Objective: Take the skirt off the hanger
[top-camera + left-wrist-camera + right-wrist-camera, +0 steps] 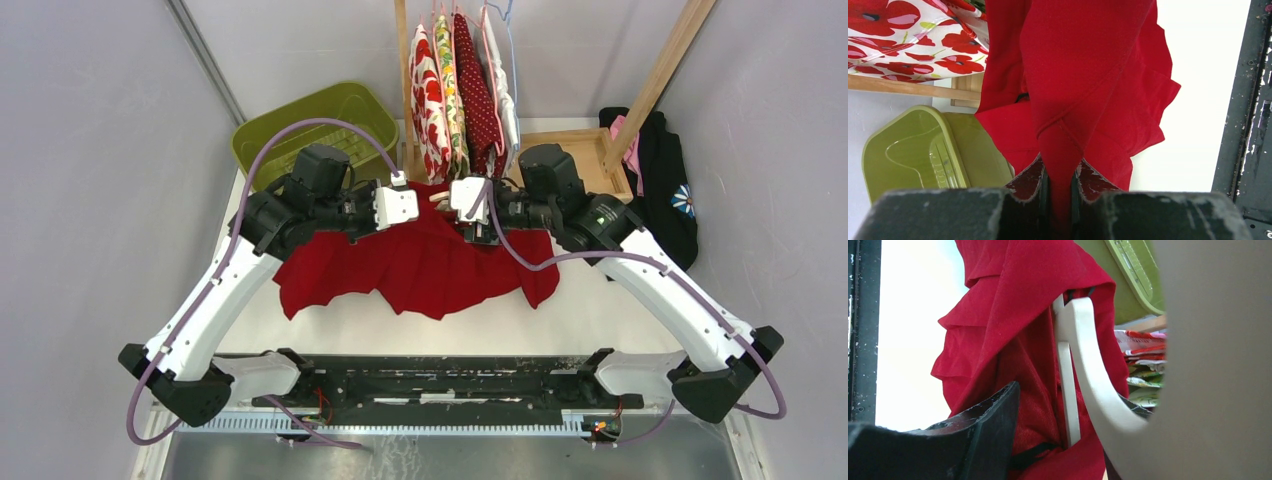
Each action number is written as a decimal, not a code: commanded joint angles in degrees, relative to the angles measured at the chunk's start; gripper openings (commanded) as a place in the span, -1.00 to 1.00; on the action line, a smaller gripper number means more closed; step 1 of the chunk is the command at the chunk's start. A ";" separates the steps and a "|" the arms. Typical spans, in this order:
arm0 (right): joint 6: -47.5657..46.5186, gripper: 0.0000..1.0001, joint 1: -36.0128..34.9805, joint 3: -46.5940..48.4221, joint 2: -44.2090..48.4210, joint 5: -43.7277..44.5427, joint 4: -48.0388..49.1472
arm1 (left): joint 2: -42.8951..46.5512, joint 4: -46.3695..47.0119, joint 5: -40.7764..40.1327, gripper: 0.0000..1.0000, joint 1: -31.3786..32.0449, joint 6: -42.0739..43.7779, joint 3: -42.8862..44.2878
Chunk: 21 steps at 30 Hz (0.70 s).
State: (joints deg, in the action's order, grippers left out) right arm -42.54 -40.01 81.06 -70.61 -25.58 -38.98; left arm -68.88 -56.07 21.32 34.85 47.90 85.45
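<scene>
The red skirt [420, 260] lies spread on the white table, its top edge lifted toward the rack. My left gripper [410, 205] is shut on a fold of the skirt [1088, 75], the fabric pinched between its jaws [1059, 175]. My right gripper [462, 200] faces it from the right. In the right wrist view its jaws [1070, 400] stand wide, one finger [993, 430] against the skirt [1008, 305]. The white hanger [1083, 350], still tucked inside the waist, sits between the fingers. A bit of hanger [437, 198] shows between the two grippers.
A green bin [320, 115] stands at the back left. Behind the grippers a wooden rack holds several patterned garments [460, 90]. A wooden tray [575, 150] and a black garment [665, 190] are at the back right. The arms' black base frame [430, 375] runs along the near edge.
</scene>
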 commanded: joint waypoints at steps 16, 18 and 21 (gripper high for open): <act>3.96 -0.96 -2.31 1.86 -4.42 0.32 3.55 | -0.25 8.26 2.76 -0.94 0.42 0.09 2.17; 4.51 -0.75 -2.31 0.93 -4.37 0.72 4.07 | -0.07 8.26 2.67 -0.94 0.40 0.09 2.30; 5.10 -0.56 -2.27 -1.18 -4.59 1.34 5.11 | 0.18 8.59 2.50 -0.94 0.44 0.07 2.32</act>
State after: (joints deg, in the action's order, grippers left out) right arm -38.79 -41.12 81.38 -74.00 -24.40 -36.23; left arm -69.78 -57.23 20.43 34.57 47.90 85.45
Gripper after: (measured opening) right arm 0.478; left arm 0.187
